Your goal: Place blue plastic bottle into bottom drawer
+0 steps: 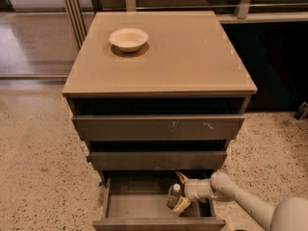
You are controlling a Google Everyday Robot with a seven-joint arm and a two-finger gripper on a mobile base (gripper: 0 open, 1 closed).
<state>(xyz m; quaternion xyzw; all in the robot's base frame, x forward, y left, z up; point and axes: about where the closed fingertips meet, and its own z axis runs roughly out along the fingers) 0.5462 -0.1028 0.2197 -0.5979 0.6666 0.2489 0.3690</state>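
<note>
- At the very bottom of the view, the bottom drawer [137, 202] is seen pulled out from the cabinet, with its plain flat front nearest the camera and its shallow tray exposed
- The pale grey arm [240, 202] is seen reaching in from the lower right corner, across the right side of that drawer
- The gripper [180, 192] is found inside the right half of the drawer, pointing left; its two tan fingers [182, 205] are spread apart, one toward the drawer front and one toward the back
- The blue plastic bottle [173, 198] is seen inside the bottom drawer, between the spread fingers, roughly upright with its white cap uppermost; a firm squeeze by the fingers is not shown, and whether either one touches it cannot be told
- The left half of the tray is shown as bare grey-brown floor
- Just above, the middle drawer [156, 160] is seen slightly pulled out, its front overhanging the back of the bottom tray
- Above that, the top drawer [159, 127] is also seen partly open, with pale scratches on the right of its front
- The flat cabinet top [183, 57] is seen further back, and a cream bowl [128, 38] is set on its far left part
- Speckled flooring [33, 167] is seen around the cabinet
</note>
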